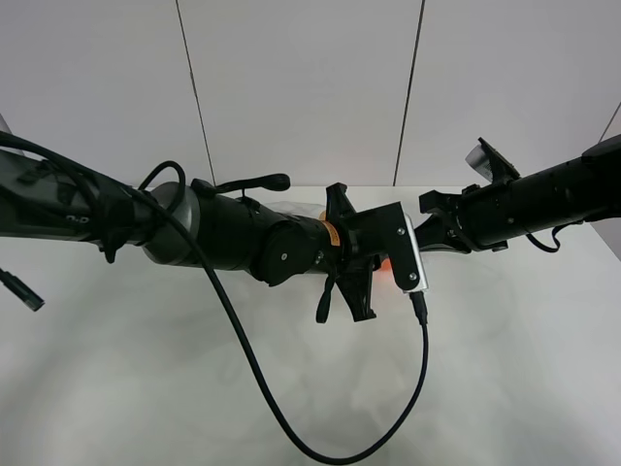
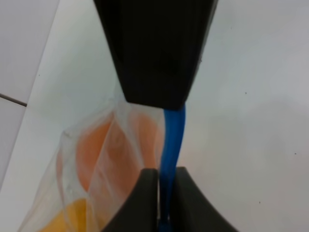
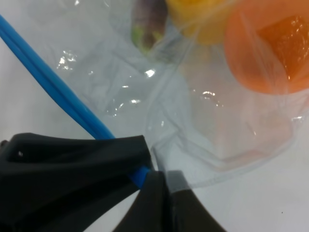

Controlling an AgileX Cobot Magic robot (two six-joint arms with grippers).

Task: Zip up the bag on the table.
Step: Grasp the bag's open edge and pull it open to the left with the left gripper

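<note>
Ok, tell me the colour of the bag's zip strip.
Blue; the zip strip shows best in the right wrist view.

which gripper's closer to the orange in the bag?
Left, probably. The left gripper clamps the blue zip strip right beside the orange; the right gripper clamps it too, with clear bag between it and the orange.

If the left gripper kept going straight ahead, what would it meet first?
Likely the right gripper, the dark body clamped on the blue zip strip ahead of the left gripper; depth is unclear.
</note>
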